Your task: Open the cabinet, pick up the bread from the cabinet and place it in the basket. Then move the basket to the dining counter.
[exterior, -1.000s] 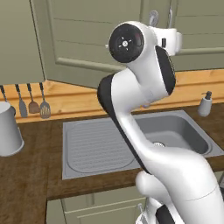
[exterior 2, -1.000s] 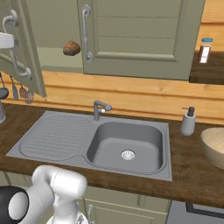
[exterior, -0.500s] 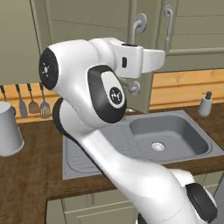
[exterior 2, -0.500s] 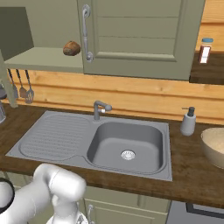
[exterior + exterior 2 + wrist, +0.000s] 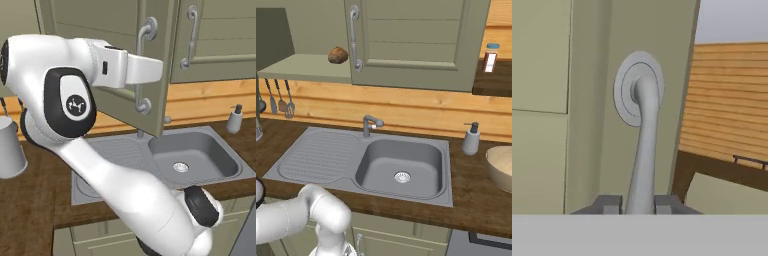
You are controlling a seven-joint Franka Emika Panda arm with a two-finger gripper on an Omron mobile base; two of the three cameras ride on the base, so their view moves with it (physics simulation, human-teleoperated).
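The sage-green cabinet door [image 5: 120, 20] stands swung wide open toward me. My gripper [image 5: 639, 204] is shut on its curved grey bar handle [image 5: 644, 145], one fingertip on each side of the bar. From the left base view, the white hand [image 5: 145, 67] reaches across the door to the handle [image 5: 142, 75]. The bread [image 5: 337, 55], a small golden-brown lump, lies on the uncovered cabinet shelf [image 5: 301, 67], just left of the closed neighbouring door [image 5: 416, 45]. The tan basket [image 5: 501, 167] sits on the worktop at the far right, cut off by the frame edge.
A grey sink [image 5: 401, 162] with a faucet [image 5: 370, 124] lies below the cabinet. A soap dispenser [image 5: 472, 139] stands between sink and basket. Utensils [image 5: 278, 97] hang on the wooden wall. A grey metal pot [image 5: 10, 147] stands at the left.
The arm has drawn back toward the base with the handle in its grip, swinging the door much wider. In the right base view the shelf with the bread now lies fully uncovered.
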